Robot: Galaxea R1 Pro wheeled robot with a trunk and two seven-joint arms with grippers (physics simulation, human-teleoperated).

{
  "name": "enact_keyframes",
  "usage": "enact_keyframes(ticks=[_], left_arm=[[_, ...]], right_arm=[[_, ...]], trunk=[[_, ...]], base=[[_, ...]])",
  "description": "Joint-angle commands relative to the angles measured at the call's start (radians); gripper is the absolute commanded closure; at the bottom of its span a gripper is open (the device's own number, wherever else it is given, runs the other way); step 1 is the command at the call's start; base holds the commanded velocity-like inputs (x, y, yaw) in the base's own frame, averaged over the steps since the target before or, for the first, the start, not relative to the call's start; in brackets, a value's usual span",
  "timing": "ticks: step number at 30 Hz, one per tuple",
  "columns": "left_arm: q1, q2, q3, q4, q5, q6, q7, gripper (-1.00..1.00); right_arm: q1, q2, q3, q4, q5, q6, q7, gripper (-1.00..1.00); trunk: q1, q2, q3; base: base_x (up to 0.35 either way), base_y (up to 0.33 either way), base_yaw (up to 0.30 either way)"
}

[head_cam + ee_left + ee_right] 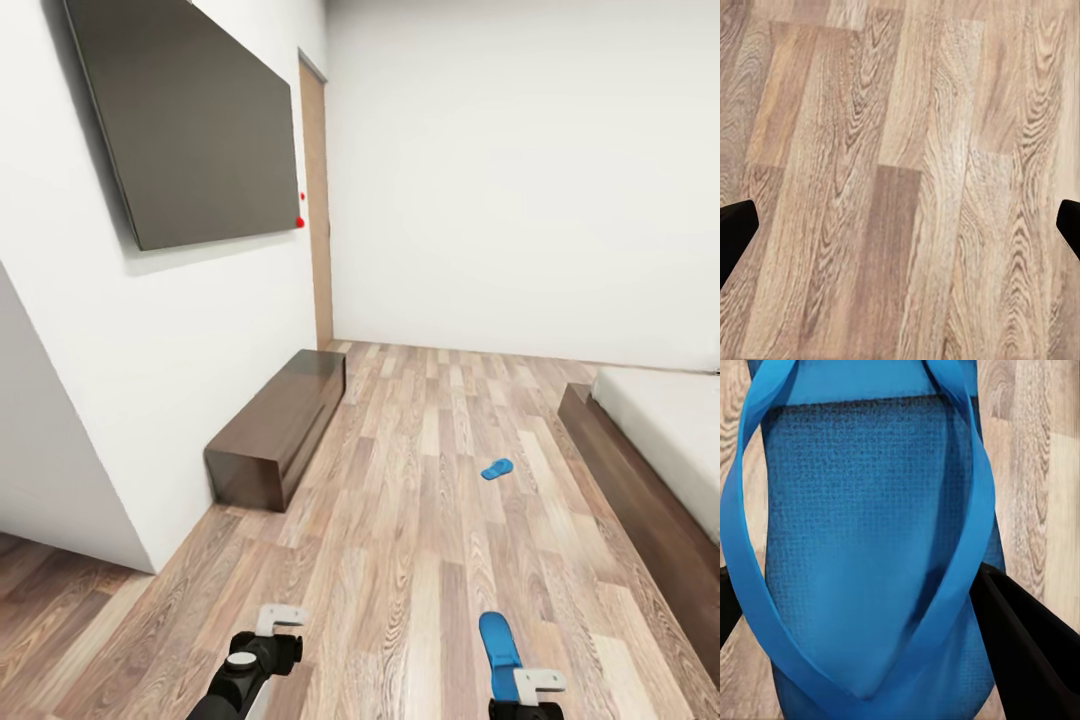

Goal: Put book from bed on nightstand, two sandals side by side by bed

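Two sandals showed: one (497,468) lay flat on the floor (400,560) near the bed (650,440), the other (499,645) was clamped in the right gripper (528,690), sticking forward. Left gripper (275,622) hung over bare planks, fingers (735,225) spread wide, holding nothing. Bench (280,430) sat against the wall.

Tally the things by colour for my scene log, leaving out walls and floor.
Blue: 2, the held sandal and the far sandal
Dark brown: 2, the bench and the bed frame
Dark grey: 1, the wall panel
White: 1, the mattress
Light brown: 1, the door
Total: 7
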Motion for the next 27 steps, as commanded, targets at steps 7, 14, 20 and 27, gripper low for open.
enact_keyframes(ticks=[7,14,20,27], left_arm=[[0.0,0.001,-0.004,0.0,0.001,-0.001,0.007,-1.0],[0.0,0.001,-0.005,0.0,0.001,-0.002,0.007,-1.0],[0.0,0.001,-0.005,0.001,0.001,-0.002,0.007,-1.0],[0.0,0.001,-0.005,0.001,0.001,-0.003,0.007,-1.0]], right_arm=[[-0.001,0.004,0.003,0.005,-0.001,-0.016,-0.004,1.0],[-0.001,0.005,0.004,0.006,-0.002,-0.018,-0.004,1.0],[-0.001,0.006,0.005,0.006,0.001,-0.018,-0.004,1.0],[-0.001,0.008,0.005,0.007,0.003,-0.018,-0.003,1.0]], trunk=[[0.0,0.0,-0.004],[0.0,0.0,-0.004],[0.0,0.0,-0.004],[0.0,0.0,-0.004]], base=[[0.283,0.0,-0.061],[0.324,-0.045,-0.022],[0.331,-0.019,-0.132],[0.334,-0.004,-0.246]])
